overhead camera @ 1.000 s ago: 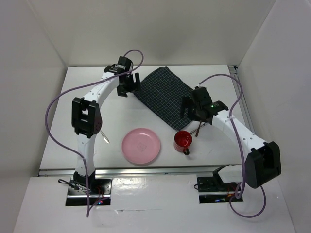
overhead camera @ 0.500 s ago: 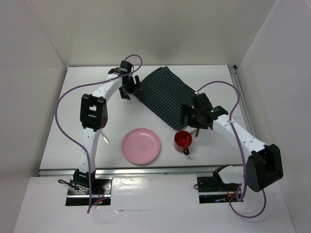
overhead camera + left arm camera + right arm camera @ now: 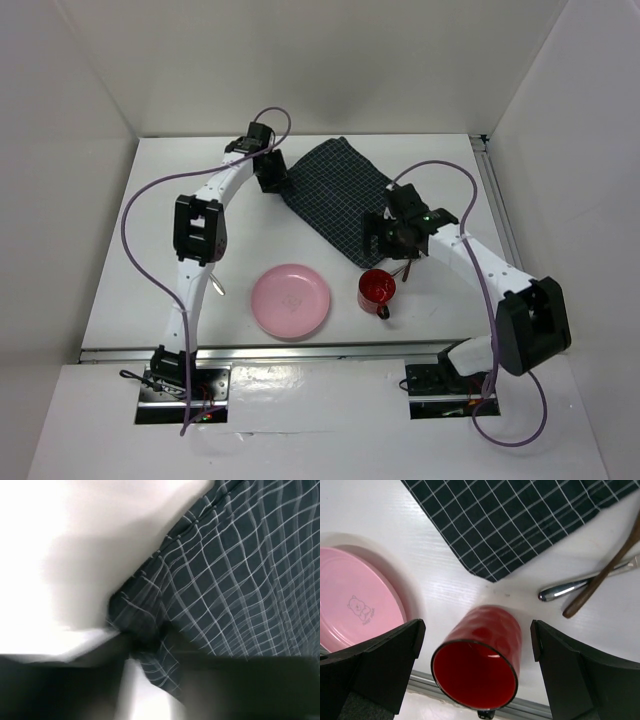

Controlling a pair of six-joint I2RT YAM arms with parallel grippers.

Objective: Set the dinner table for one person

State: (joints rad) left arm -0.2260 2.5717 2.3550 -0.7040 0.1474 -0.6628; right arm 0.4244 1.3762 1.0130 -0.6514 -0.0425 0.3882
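Left wrist view first: the left gripper (image 3: 150,680) is right down at the cloth (image 3: 240,570), with a rumpled corner sitting between its two dark fingers. The picture is smeared, so you can't tell whether the jaws have bitten yet or just stand on either side of the fold. That cloth is limp and light. Take it at a corner or hem, as you are doing here, and expect it to drape and drag.

Over on the right wrist, the right gripper (image 3: 477,630) hangs above the red cup (image 3: 475,675) with its jaws spread wide, holding nothing. The cup looks hard and glossy, so it may be slippery. Go across the body or over the rim, squarely. Beside it are the pink plate (image 3: 355,600) and two utensil handles, one metal (image 3: 565,587) and one wooden (image 3: 605,570), crossing each other.

From above, the dinner table (image 3: 440,300) fills the floor of the workspace ahead of both arm bases, and everything rests on it. It's stiff, flat and smooth. It isn't for lifting, and things will likely slide on it, so set them down gently.
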